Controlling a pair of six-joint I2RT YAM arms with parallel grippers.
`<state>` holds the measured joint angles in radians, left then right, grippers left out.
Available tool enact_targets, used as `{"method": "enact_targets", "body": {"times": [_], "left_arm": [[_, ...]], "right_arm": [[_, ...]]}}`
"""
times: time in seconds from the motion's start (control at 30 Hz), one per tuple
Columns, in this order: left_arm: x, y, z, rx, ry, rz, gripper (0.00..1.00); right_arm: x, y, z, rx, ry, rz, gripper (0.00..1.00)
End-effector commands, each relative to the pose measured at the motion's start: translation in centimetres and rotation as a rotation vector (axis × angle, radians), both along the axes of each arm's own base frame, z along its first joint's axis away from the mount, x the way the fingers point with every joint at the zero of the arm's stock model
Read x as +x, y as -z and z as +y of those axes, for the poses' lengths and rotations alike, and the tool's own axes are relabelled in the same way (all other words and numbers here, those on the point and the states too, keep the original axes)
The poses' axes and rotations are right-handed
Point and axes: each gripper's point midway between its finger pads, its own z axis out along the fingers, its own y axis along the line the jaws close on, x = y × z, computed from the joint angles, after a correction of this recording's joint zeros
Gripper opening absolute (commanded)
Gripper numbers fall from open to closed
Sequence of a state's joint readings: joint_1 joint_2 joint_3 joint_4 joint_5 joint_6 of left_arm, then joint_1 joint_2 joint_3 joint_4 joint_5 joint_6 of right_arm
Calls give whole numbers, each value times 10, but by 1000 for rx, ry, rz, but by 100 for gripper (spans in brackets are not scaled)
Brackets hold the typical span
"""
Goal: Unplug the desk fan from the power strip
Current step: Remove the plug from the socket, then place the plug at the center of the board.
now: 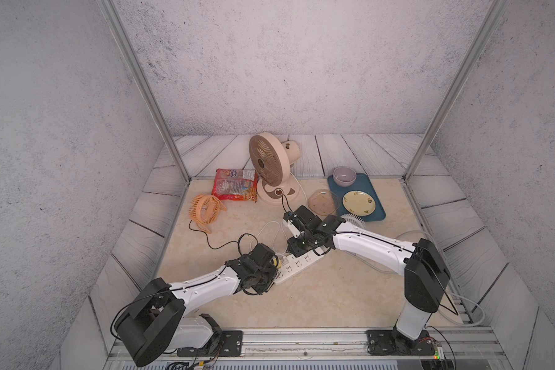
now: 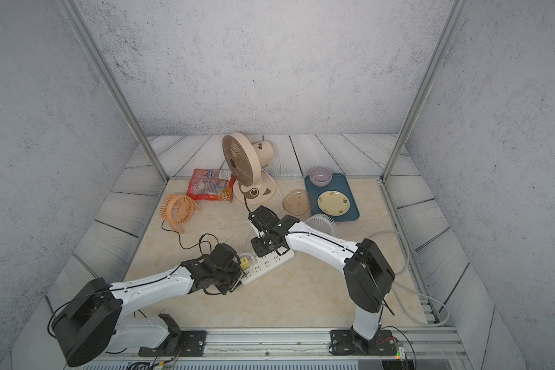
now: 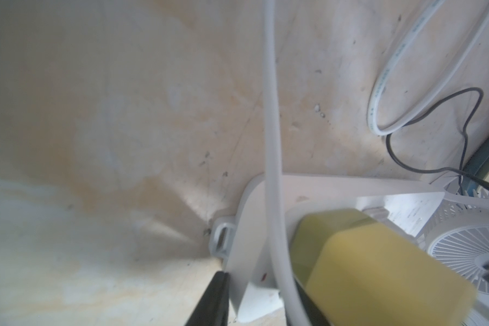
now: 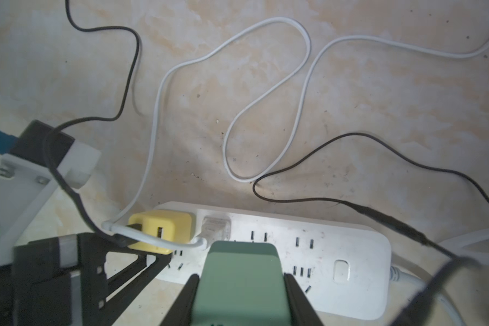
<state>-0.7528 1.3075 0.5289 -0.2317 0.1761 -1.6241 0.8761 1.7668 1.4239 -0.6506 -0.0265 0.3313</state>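
Left fingers [image 3: 211,296]: part open at the left end of the power strip [image 4: 280,254].
Orange fan [image 1: 205,208]: lying well beyond the strip's left end, with its black cord trailing back toward the strip.
Snack packet [image 1: 234,185]: red, lying flat, farther beyond the strip than the orange fan.
Desk fan [image 1: 268,160]: beige and upright, well beyond the strip's middle.
Yellow adapter [image 4: 160,228]: seated in the strip's leftmost socket group, just beside the left fingers.
White plug [image 4: 216,228]: in the strip next to the yellow adapter. Its white cord loops away behind the strip.
Power strip: white, flat on the tabletop [image 1: 318,298], lying diagonally in both top views. The switch [image 4: 340,271] and pale grey cord [image 4: 407,282] are at its right end.
Right fingers [image 4: 185,299]: pinching a green adapter [image 4: 240,276] from both sides, directly over the strip's middle sockets. Its pins are not in the sockets.
Clear dish [image 1: 324,200]: beyond the strip's right end.
White fan [image 1: 353,220]: lying beyond the strip's right end, nearer the strip than the dish.
Blue tray [image 1: 378,211]: farthest past the strip's right end, carrying a lilac bowl [image 1: 344,176] and a yellow plate [image 1: 359,201].
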Motion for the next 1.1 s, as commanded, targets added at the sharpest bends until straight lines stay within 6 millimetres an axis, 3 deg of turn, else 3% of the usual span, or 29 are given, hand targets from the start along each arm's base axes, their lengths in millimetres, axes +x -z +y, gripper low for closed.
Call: {"method": "enact_targets", "body": {"times": [0.0, 0.23, 0.4, 0.57, 0.67, 0.83, 1.07], "left_arm": [[-116, 67, 108, 419, -27, 451, 36], [-118, 69, 109, 422, -17, 450, 36], [-120, 70, 111, 426, -7, 451, 36], [-122, 71, 112, 427, -7, 454, 37], [-121, 70, 112, 426, -7, 449, 37], [-122, 72, 112, 426, -3, 454, 37], [-120, 68, 112, 427, -6, 436, 37]], "right_arm": [[19, -23, -10, 19, 60, -46, 28], [66, -41, -26, 48, 156, -108, 28], [107, -49, -51, 48, 235, -145, 28], [133, -51, -71, 50, 281, -154, 27], [135, -34, -68, 51, 269, -119, 28], [130, 12, -62, 17, 247, -25, 28], [126, 39, -58, 48, 229, 60, 32]]}}
